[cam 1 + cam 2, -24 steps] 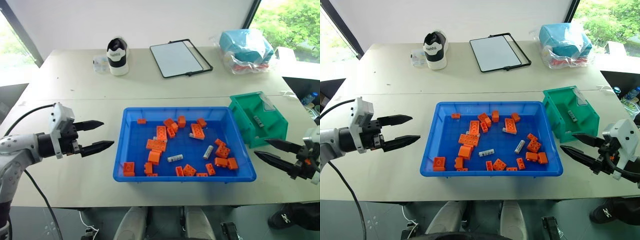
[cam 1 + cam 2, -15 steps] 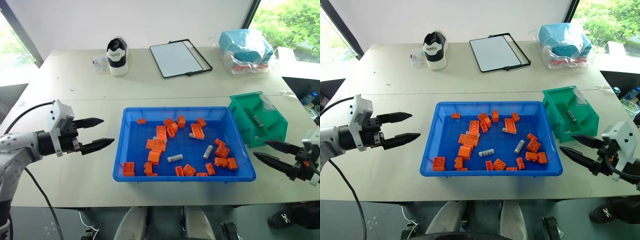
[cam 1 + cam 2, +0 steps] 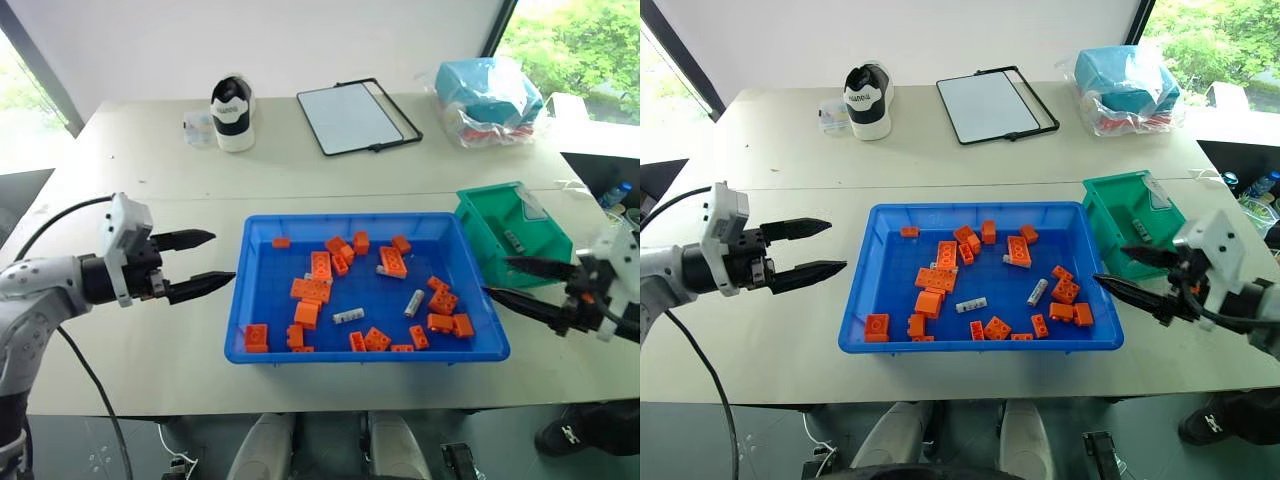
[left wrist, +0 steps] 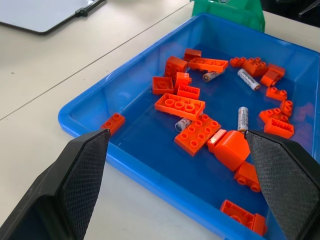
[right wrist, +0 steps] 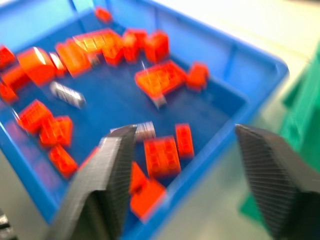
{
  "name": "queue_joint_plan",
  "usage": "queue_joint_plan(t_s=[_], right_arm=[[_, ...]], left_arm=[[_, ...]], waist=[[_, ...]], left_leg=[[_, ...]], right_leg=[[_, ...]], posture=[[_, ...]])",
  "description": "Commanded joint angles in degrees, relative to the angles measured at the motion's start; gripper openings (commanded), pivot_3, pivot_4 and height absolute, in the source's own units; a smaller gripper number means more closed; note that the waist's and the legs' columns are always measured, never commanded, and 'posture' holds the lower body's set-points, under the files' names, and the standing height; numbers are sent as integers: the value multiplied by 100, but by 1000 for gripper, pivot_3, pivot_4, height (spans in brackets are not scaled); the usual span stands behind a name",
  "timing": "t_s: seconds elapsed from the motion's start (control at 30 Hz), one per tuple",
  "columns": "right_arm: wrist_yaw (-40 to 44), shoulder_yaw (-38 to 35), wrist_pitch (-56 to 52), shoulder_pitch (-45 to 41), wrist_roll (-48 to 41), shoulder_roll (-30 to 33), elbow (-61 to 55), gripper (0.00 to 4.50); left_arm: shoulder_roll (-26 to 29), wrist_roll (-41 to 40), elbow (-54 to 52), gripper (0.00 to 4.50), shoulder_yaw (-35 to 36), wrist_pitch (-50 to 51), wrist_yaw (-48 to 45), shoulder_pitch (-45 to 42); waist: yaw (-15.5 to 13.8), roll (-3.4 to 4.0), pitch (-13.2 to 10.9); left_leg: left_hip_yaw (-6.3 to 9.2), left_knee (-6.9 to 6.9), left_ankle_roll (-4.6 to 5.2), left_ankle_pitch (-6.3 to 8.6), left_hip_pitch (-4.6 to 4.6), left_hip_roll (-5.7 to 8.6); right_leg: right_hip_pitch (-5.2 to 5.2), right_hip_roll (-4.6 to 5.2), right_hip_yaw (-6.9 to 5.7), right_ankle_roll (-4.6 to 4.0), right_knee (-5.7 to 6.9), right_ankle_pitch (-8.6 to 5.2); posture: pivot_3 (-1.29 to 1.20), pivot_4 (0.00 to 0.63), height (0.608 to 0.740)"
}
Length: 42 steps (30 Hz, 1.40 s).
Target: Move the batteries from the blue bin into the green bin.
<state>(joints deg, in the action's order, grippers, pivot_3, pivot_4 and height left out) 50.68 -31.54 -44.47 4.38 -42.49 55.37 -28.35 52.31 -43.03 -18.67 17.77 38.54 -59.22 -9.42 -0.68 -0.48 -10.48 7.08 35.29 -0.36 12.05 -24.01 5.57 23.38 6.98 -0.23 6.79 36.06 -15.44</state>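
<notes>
A shallow bright blue plastic bin (image 3: 262,345) sits mid-counter (image 3: 150,160), scattered with orange toy bricks (image 3: 393,261) and small silver-grey cylindrical batteries (image 3: 415,303). One more battery (image 3: 516,240) lies inside the small deep green plastic bin (image 3: 545,248), which stands just beside the blue bin's right end. The left end effector (image 3: 202,263) hovers off the blue bin's left rim, fingers spread and empty; the right end effector (image 3: 513,282) reaches over the right rim, likewise wide open, holding nothing.
</notes>
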Motion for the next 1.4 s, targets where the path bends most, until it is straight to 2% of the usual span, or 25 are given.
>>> queue_joint_plan(t_s=[0.03,0.13,0.2,0.33,0.47,0.53,0.83,1.03,1.27,1.4], right_arm=[[-847,1127,-522,-1156,-26,-135,-390,4451],[-1512,2090,-1320,-2320,-180,-690,-289,4451],[-1887,2627,-2005,-2989,-408,-1278,-126,4451],[-2542,3209,-3260,-3798,-704,-2565,309,4451],[-3001,2844,-4543,-4202,-919,-3572,786,4451],[-3264,2676,-4784,-4285,-1001,-3793,1103,4451],[-4311,1815,-4803,-4608,-1631,-4168,2513,4451],[-5084,1232,-4803,-4651,-1993,-4540,3166,4451],[-6091,798,-4803,-4569,-2829,-4890,3329,4451],[-6487,737,-4803,-4463,-2932,-5214,3376,4451]], left_arm=[[71,-169,-203,4500,12,99,-52,-97],[88,-333,-274,4500,43,262,-21,-168],[122,-461,-333,4500,76,383,-26,-201],[211,-451,-436,4500,84,413,-59,-141],[258,-502,-530,4500,214,464,-19,-58],[258,-552,-581,4500,296,514,29,-21],[250,-688,-808,4500,569,619,211,210],[285,-727,-736,4500,515,641,297,54],[333,-722,-677,4500,487,671,259,-40],[323,-680,-676,4500,407,661,290,-113]], waist=[[32,-1,-1],[46,-3,-3],[40,-4,-3],[36,-4,-2],[35,-3,-3],[25,-3,-2],[150,-2,-1],[176,-2,-1],[182,-2,-1],[187,-2,-1]], left_leg=[[-1,-1,0,0,0,-1],[-12,-1,-2,-1,0,-14],[-10,-3,-3,-2,-2,-18],[-7,-8,-5,-3,-4,-18],[-8,-8,-10,-6,-5,-15],[-8,-6,-15,-9,-5,-12],[-17,-9,-18,-11,-1,-13],[-32,-13,-18,-12,-1,-16],[-50,-12,-17,-12,-2,-16],[-53,-12,-17,-12,-2,-19]], right_leg=[[2,0,1,0,1,0],[11,-11,6,-9,4,6],[15,-16,8,-11,5,6],[21,-18,9,2,9,17],[25,-21,9,-15,13,32],[26,-25,9,-19,16,36],[33,-28,10,-16,28,43],[48,-30,22,-15,42,44],[73,-29,38,-15,80,44],[88,-33,43,-16,100,43]], posture=[[0,150,731],[0,150,731],[0,150,731],[0,150,731],[0,150,731],[0,150,731],[0,150,731],[0,150,731],[0,150,731],[0,150,731]])
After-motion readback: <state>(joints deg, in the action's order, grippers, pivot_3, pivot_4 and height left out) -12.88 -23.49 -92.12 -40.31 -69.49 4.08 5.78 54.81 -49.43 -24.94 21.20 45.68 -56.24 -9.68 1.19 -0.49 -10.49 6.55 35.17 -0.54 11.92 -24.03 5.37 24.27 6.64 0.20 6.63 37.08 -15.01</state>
